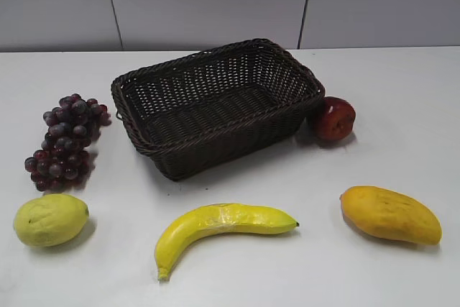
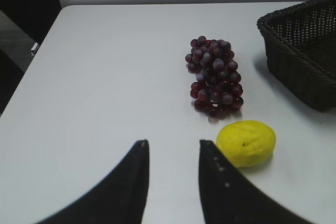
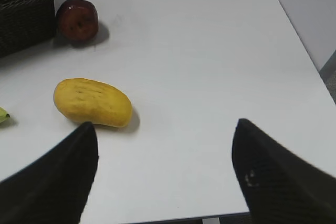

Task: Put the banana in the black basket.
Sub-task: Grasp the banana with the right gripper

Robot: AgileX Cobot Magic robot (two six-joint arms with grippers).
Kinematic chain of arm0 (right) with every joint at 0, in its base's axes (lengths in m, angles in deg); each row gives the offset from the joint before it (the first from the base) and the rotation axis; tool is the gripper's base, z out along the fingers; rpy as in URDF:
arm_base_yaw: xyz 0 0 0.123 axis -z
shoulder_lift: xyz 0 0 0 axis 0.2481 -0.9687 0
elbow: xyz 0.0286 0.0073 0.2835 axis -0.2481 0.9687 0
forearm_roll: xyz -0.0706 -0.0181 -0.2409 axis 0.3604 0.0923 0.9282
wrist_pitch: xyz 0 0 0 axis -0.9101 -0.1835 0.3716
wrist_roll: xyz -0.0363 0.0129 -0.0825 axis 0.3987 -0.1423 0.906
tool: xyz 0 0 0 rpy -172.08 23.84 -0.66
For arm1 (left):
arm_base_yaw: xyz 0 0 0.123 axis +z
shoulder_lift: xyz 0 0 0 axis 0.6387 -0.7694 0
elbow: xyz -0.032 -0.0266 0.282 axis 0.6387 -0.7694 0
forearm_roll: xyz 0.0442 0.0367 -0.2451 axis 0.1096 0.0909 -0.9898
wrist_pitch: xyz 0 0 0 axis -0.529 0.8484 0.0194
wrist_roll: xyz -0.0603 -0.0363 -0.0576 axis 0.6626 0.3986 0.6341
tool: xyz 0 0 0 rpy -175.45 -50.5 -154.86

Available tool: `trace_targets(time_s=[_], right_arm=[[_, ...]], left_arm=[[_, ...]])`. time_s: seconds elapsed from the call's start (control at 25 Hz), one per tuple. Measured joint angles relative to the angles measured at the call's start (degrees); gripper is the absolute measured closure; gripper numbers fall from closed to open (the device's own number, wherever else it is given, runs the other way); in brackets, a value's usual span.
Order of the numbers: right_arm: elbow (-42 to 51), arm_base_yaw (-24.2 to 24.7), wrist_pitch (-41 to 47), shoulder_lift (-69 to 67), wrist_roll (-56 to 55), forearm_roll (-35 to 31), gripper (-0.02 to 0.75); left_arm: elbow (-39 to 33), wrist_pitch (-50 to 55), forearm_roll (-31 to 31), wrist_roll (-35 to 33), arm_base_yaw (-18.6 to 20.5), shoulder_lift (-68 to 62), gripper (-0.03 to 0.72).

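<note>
At the table's middle sits the empty basket [image 1: 215,102]; the banana [image 1: 219,228] lies well in front of it, untouched. Right gripper [image 3: 165,145] hangs wide open, left gripper [image 2: 173,150] narrowly parted. Best grasp the banana mid-body, across its curve.

No legible text or labels anywhere.

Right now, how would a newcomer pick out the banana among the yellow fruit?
Start at the black basket mid-table; the banana lies on the table in front of it, between the lemon and the mango. It alone is long and curved.
</note>
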Motion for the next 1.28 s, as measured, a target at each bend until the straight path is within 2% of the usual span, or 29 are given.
trace_targets(time_s=[0.64,0.92,1.08,1.28], right_arm=[[-0.52,0.0,-1.04,0.0,-0.64,0.0,0.102],[-2.2,0.0,-18.03,-6.51,-1.02,0.0,0.133],[-1.61,0.0,-26.3,-15.02,-1.18,0.0,0.159],[-1.49,0.0,-32.28,-29.15,-1.18,0.0,0.142]], left_arm=[[0.0,0.0,0.0,0.0,0.0,0.0,0.453],[0.0,0.0,0.0,0.0,0.0,0.0,0.453],[0.0,0.0,0.0,0.0,0.0,0.0,0.453],[0.0,0.0,0.0,0.0,0.0,0.0,0.453]])
